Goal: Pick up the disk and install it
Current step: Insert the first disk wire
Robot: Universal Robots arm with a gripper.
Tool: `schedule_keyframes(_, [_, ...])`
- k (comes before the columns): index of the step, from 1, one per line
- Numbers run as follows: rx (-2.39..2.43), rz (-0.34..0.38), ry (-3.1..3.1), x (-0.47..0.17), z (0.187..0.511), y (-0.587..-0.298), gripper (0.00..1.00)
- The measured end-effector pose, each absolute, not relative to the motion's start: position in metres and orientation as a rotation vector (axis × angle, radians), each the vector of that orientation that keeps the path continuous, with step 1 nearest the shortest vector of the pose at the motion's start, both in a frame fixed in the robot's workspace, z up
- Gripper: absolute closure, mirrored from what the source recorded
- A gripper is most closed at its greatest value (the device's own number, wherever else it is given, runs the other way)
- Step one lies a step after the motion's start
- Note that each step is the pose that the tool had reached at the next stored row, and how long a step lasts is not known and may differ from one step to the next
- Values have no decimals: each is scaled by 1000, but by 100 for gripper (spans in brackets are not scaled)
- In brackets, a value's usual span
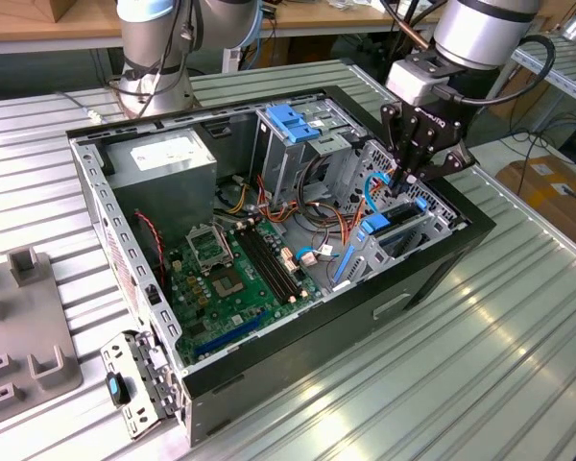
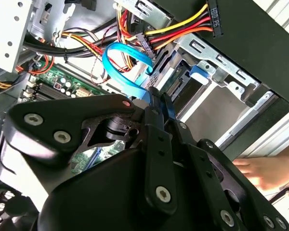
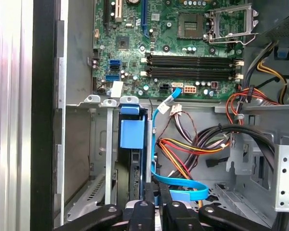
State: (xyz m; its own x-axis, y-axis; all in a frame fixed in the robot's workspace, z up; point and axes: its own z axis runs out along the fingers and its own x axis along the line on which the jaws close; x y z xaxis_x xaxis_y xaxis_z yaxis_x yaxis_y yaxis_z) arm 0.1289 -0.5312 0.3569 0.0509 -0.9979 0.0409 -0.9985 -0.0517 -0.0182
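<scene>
The disk point(image 1: 400, 223) stands on edge in the drive cage point(image 1: 432, 240) at the open computer case's corner on the exterior view's right. In the first wrist view its dark body point(image 3: 134, 180) sits in the cage slot under a light-blue rail tab point(image 3: 132, 132). My gripper point(image 1: 410, 181) reaches down beside the disk, to a blue flat cable. In both wrist views the two black fingers point(image 3: 149, 195) stand close together, and in the second wrist view the gripper point(image 2: 160, 98) pinches the blue flat cable.
The blue flat cable point(image 3: 183, 192) runs into the fingers, and bundled wires point(image 3: 192, 144) run right beside them. The motherboard point(image 1: 230, 274), a grey power-supply box point(image 1: 163, 158) and an upper cage with a blue latch point(image 1: 293, 120) fill the case. A person's hand point(image 2: 265, 171) rests outside the case wall.
</scene>
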Motion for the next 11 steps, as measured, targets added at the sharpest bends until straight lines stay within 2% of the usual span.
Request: schedule_keyframes(11, [2333, 105, -2114, 117, 354, -539, 84])
